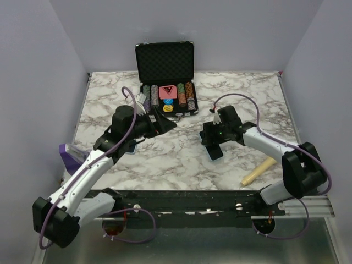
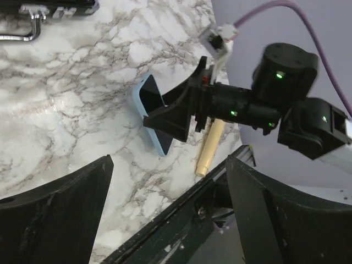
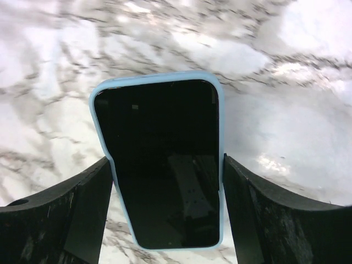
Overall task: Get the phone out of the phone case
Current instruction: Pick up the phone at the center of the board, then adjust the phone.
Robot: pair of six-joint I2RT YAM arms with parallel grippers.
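At the far-left edge of the marble bench (image 1: 104, 102), a purple object (image 1: 68, 153) lies partly hidden behind the left arm and plays no part here. The left end effector (image 1: 166, 119) is held spread wide with nothing between its fingers, hanging above the bench just near of the open poker chip case (image 1: 165, 63). It is turned to the right, apparently so that it can come in as a second hold once the phone is steadied. Right of centre, the phone (image 3: 159, 165) is held off the bench, tilted and screen-up, seated in its light-blue phone case (image 3: 157, 76). The right end effector (image 3: 166, 164) has hold of it, with a finger (image 3: 82, 209) pressed against each long edge of the phone case. This pinch across the width seems meant to fix the case so the phone can be pried free. Nothing has been separated yet. A wooden dowel (image 1: 258, 171) lies near the right edge, well apart from the phone.
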